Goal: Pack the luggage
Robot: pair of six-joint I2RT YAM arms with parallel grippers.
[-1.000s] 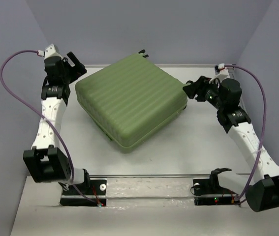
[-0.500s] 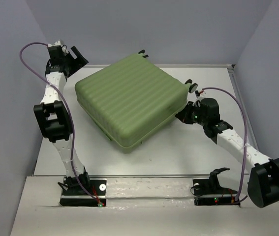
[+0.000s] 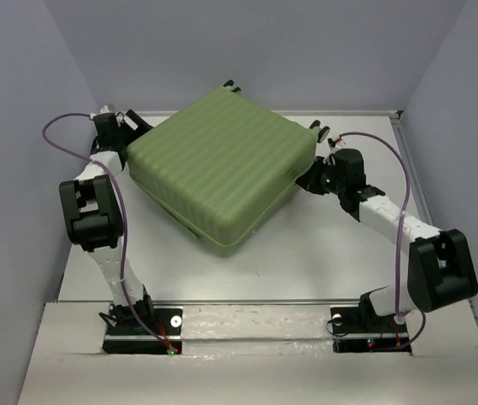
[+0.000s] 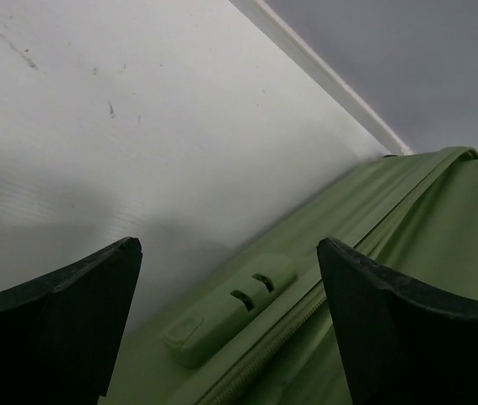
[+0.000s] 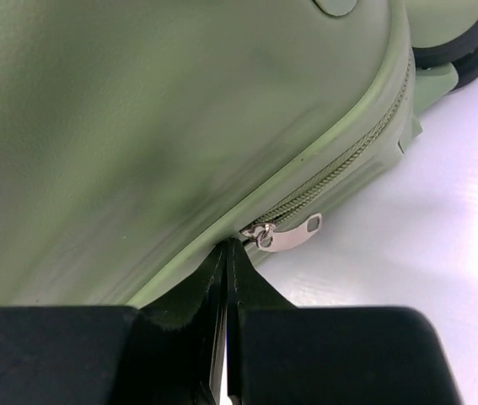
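Observation:
The luggage [image 3: 222, 173], a pale green ribbed hard-shell suitcase, lies closed and flat on the white table, turned at an angle. My left gripper [image 3: 133, 125] is open at its back left side. In the left wrist view its black fingers [image 4: 70, 312] frame the green lock block [image 4: 230, 308] beside the zip seam, with nothing between them. My right gripper [image 3: 306, 180] is shut at the suitcase's right side. Its closed tips [image 5: 228, 245] press against the seam just left of the silver zipper pull [image 5: 289, 232], which is not held.
Black wheels [image 5: 458, 46] stick out at the suitcase's back corner near the right gripper. Lilac walls enclose the table on three sides, with a raised white rim [image 4: 323, 72] along the back. Both arm bases [image 3: 142, 325] sit at the near edge.
My right gripper has shut and come in low against the suitcase's right seam. The left arm has dropped to the back left side. The suitcase has shifted slightly toward the back.

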